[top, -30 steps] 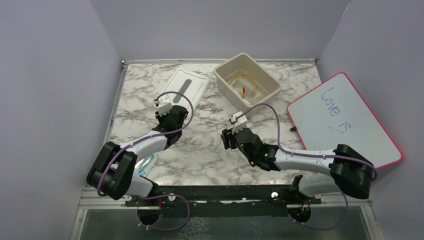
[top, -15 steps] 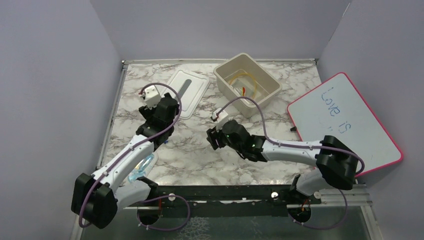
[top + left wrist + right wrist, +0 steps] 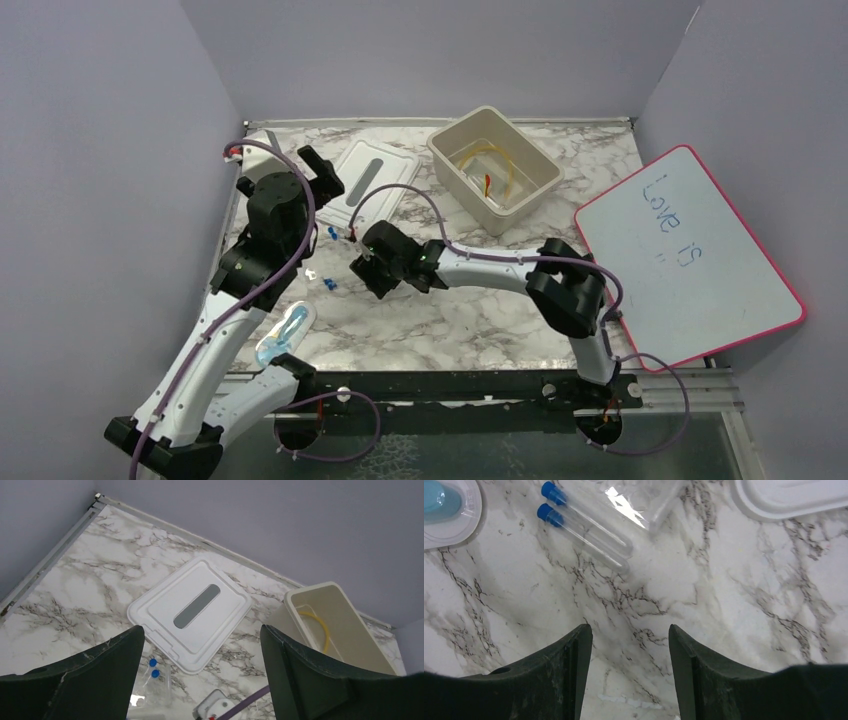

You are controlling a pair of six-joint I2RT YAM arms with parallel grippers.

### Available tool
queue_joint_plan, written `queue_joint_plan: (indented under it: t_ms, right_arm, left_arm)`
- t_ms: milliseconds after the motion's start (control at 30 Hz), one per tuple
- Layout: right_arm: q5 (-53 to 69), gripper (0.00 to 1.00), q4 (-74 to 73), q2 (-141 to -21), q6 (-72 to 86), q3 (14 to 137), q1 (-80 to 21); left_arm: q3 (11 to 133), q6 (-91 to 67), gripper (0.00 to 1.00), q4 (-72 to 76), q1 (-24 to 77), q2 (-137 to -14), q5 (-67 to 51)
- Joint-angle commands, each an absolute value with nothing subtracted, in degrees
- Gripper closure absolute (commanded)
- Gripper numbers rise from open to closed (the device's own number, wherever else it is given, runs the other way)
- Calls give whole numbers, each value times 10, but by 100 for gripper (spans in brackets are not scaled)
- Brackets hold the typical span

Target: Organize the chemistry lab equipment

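Note:
A cream bin [image 3: 540,180] at the back holds an amber tubing coil [image 3: 500,160] and a red-tipped dropper [image 3: 487,184]. Two clear blue-capped tubes [image 3: 584,530] lie on the marble just ahead of my right gripper [image 3: 628,628], which is open, empty and low over the table. A clear plastic packet [image 3: 639,497] lies beyond them. Two other blue caps [image 3: 152,667] show in the left wrist view. My left gripper [image 3: 201,630] is open and empty, raised above the white lid [image 3: 192,612]. I cannot make out the tongs.
A clear packet with a blue item [image 3: 283,333] lies near the left front and shows in the right wrist view [image 3: 444,505]. The pink-edged whiteboard [image 3: 690,250] lies at the right. The white lid [image 3: 375,180] lies left of the bin. Purple walls enclose the table.
My left arm has lifted, uncovering the tubes and the packet. My right arm has reached left across the table toward the tubes.

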State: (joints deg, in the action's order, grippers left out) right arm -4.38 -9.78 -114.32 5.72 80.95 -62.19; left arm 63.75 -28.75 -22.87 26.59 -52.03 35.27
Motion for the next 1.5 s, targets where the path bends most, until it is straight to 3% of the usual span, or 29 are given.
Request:
queue_joint_plan:
  t_ms: [0,500,1200,1467]
  right_arm:
    - [-25,38,-182,-1197,43,884,-638]
    - [-27,38,-285,-1329,24,1068,-639]
    - [72,43,-287,-1369,-130,1110,-641]
    - [116,62,-274,-1345,-162,1084,-642]
  left_arm:
    - [654,-244,12,-267,263,-500,328]
    - [667,-226,10,-274,263,-504,334]
    - [666,-224,10,-273,262,-510,331]
    - [669,-221,10,-273,262,-510,334]
